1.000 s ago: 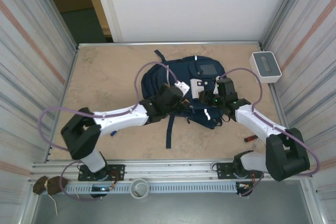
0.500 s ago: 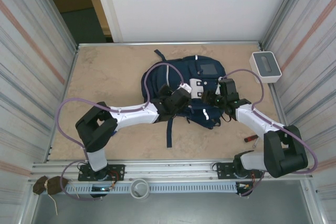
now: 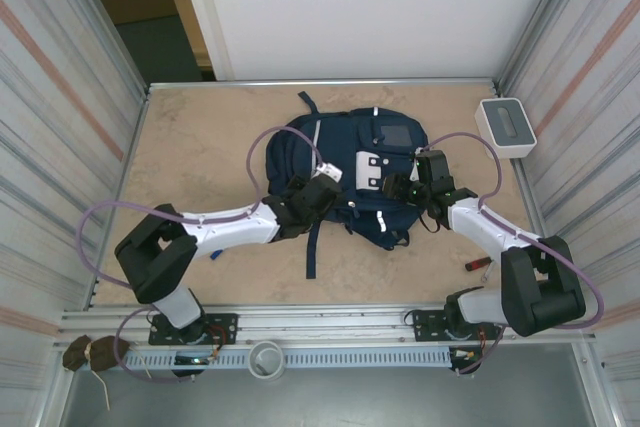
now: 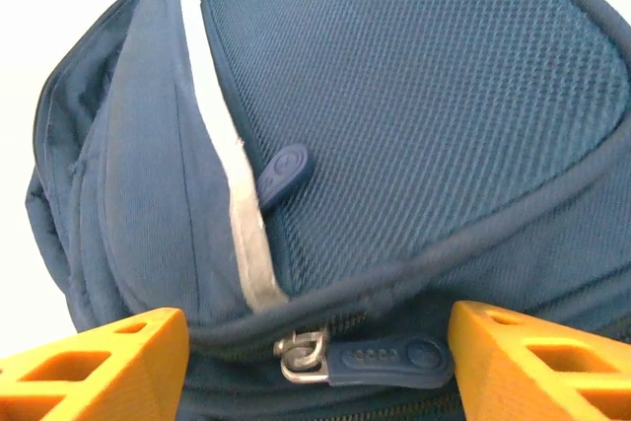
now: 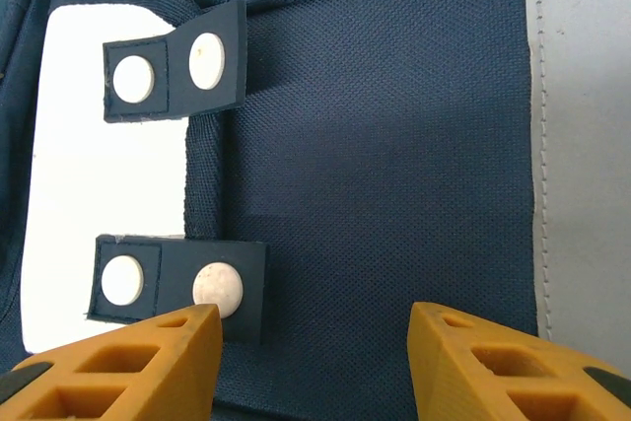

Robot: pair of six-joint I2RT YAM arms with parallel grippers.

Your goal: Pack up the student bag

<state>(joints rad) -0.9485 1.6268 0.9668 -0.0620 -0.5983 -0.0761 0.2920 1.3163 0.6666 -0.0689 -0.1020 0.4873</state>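
The student bag (image 3: 345,142), navy with thin white stripes and a grey patch, lies in the middle of the table. My left gripper (image 3: 322,185) is at its near-left edge. In the left wrist view the left gripper (image 4: 315,367) is open, and a blue zipper pull (image 4: 389,360) on a metal ring lies between the orange fingers (image 4: 99,367), its tip at the right-hand finger. My right gripper (image 3: 395,185) hovers at the bag's right side. In the right wrist view the right gripper (image 5: 311,362) is open over flat navy fabric (image 5: 375,145), beside the white label (image 5: 99,194) with its snap tabs.
A white-grey box (image 3: 507,127) stands at the far right of the table. A small red object (image 3: 476,265) lies near the right arm's base. A loose bag strap (image 3: 310,247) trails toward the front edge. Corrugated walls close in both sides.
The bag has settled flatter and shifted slightly left. My left arm has drawn back toward the bag's near-left edge and its jaws have narrowed around the zipper pull. The right gripper has barely moved.
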